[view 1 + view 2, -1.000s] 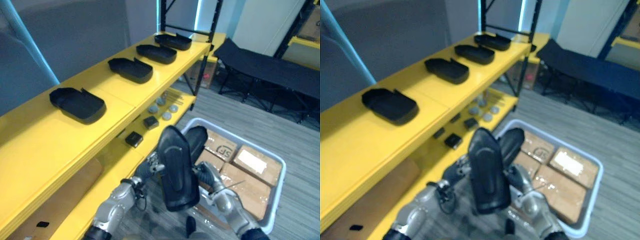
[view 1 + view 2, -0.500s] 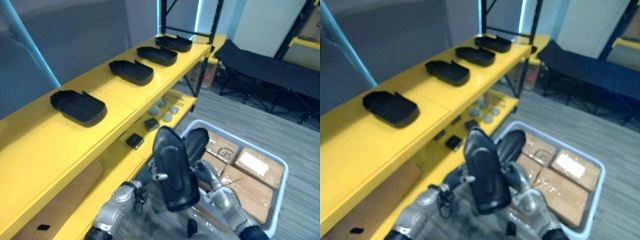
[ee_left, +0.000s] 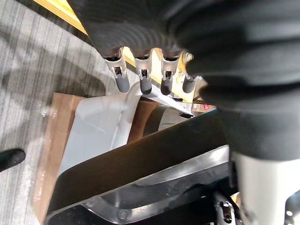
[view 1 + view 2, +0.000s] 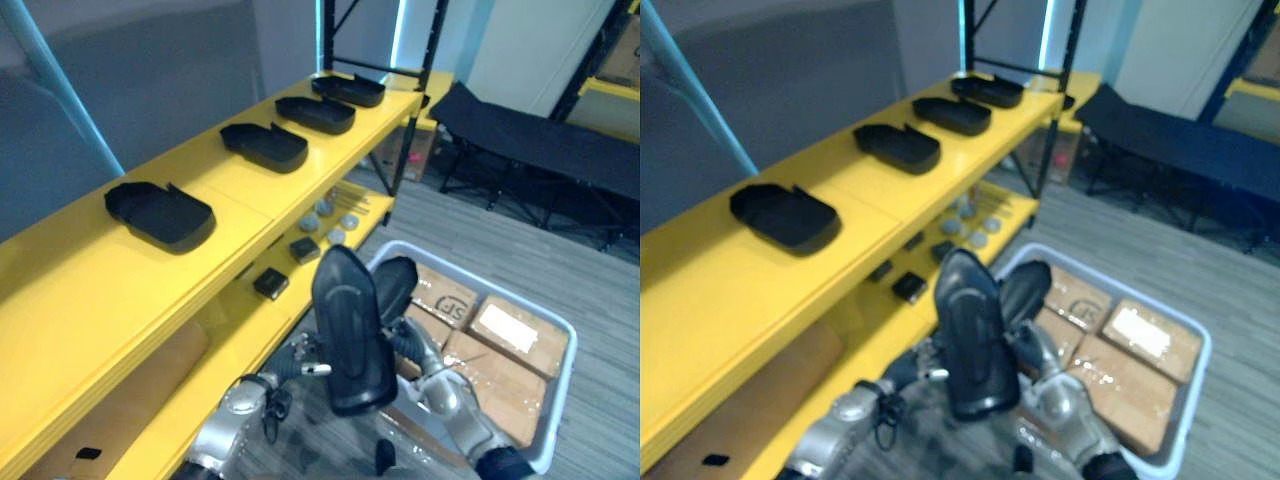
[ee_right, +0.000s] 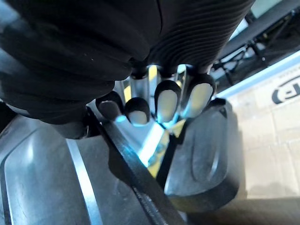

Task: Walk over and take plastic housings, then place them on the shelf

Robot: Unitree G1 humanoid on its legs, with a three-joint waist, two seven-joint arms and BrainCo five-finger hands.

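One black oval plastic housing pinned upright between palms for the carry | left hand straight-fingered, pressing | right hand grip: closed | yellow shelf alongside, four housings down.

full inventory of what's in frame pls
shelf: 1, yellow, left
shelf housings: 4, black, row on top level
bin: 1, pale grey, floor beside shelf
cardboard boxes: several, brown, in bin
held housing: 1, black, upright, front centre
second housing: 1, black, behind it, over bin
small parts: several, grey and dark, lower level
cot: 1, black, far right
left hand, right hand: silver, flanking held housing
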